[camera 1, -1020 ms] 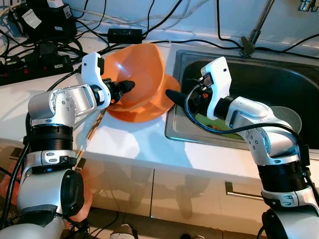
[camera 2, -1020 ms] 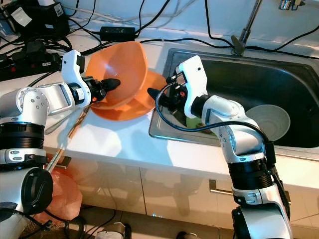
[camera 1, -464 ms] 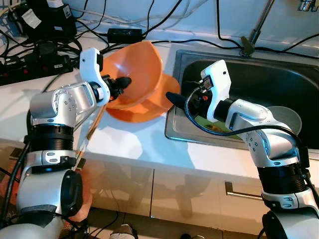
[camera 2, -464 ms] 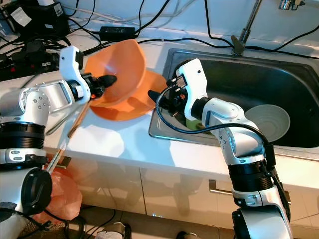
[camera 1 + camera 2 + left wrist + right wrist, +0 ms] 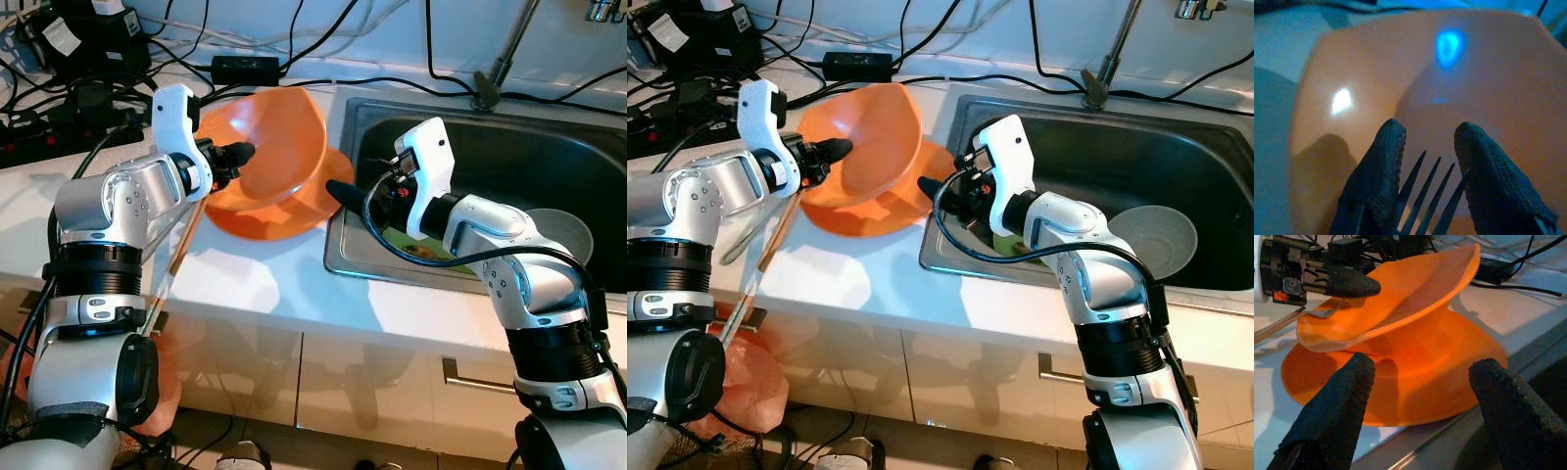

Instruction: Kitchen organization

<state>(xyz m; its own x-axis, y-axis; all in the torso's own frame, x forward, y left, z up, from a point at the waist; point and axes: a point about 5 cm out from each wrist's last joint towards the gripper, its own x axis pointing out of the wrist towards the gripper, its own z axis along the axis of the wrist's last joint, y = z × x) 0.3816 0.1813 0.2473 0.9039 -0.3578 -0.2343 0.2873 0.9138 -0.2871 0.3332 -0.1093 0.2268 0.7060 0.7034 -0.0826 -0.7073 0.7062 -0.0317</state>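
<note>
An orange bowl (image 5: 279, 142) leans tilted inside a second, wider orange bowl (image 5: 269, 223) on the white counter (image 5: 255, 284), just left of the sink. My left gripper (image 5: 240, 153) is at the tilted bowl's left rim, shut on a metal fork (image 5: 1431, 193) whose tines point into the bowl. A long wooden handle (image 5: 171, 274) slants down from that gripper towards the counter's front edge. My right gripper (image 5: 338, 188) hovers open over the sink's left rim, its fingers (image 5: 1347, 396) aimed at the lower bowl without touching it.
The steel sink (image 5: 549, 147) on the right holds a white bowl (image 5: 568, 233) and a green item (image 5: 407, 240). A faucet (image 5: 495, 73) stands behind it. Black cables and a power strip (image 5: 59, 137) crowd the back left of the counter.
My left gripper rose and drew slightly left with the fork. The upper orange bowl tipped back to a flatter tilt. The right gripper barely moved.
</note>
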